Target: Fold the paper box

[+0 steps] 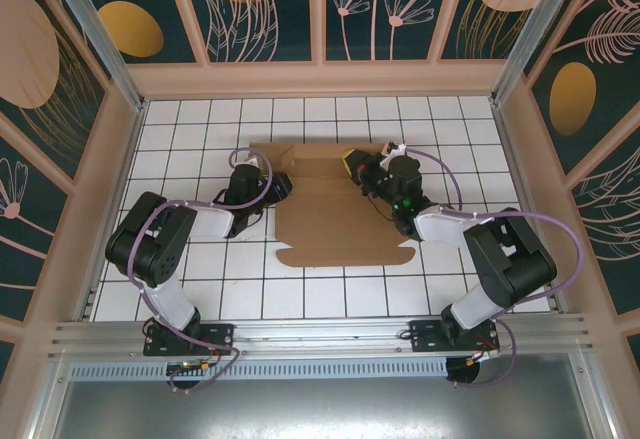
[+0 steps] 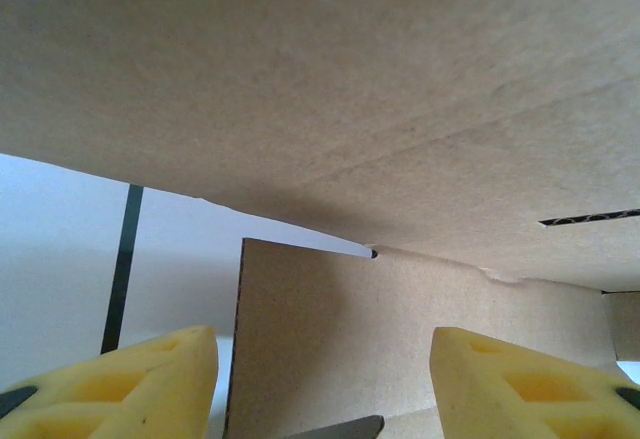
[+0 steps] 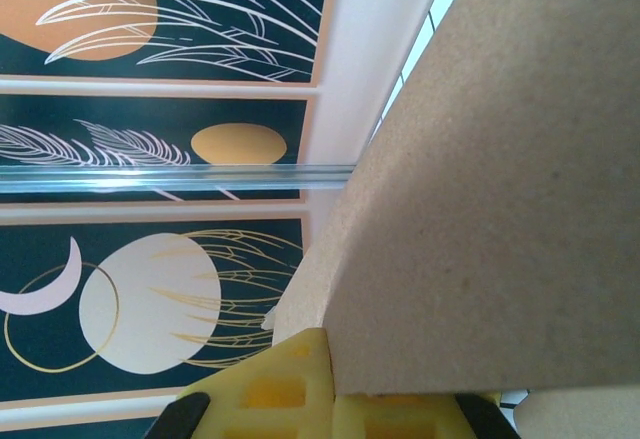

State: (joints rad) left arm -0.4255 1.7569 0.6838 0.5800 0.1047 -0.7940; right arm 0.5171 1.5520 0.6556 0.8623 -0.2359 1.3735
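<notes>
The paper box (image 1: 330,224) is a brown cardboard sheet lying mostly flat on the middle of the white tiled table. My left gripper (image 1: 283,187) is at its left edge. In the left wrist view the left gripper (image 2: 325,389) stands open, its yellow fingers (image 2: 150,384) wide apart with a cardboard flap (image 2: 320,329) between and beyond them, untouched. A larger panel (image 2: 350,79) hangs overhead. My right gripper (image 1: 352,166) is over the sheet's far right part. In the right wrist view the right gripper (image 3: 335,399) is shut on a raised panel of the paper box (image 3: 500,189).
The white tiled table (image 1: 200,289) is walled by patterned panels (image 1: 260,9) at the back and both sides. An aluminium rail (image 1: 320,334) runs along the near edge by the arm bases. Bare tiles lie left, right and in front of the sheet.
</notes>
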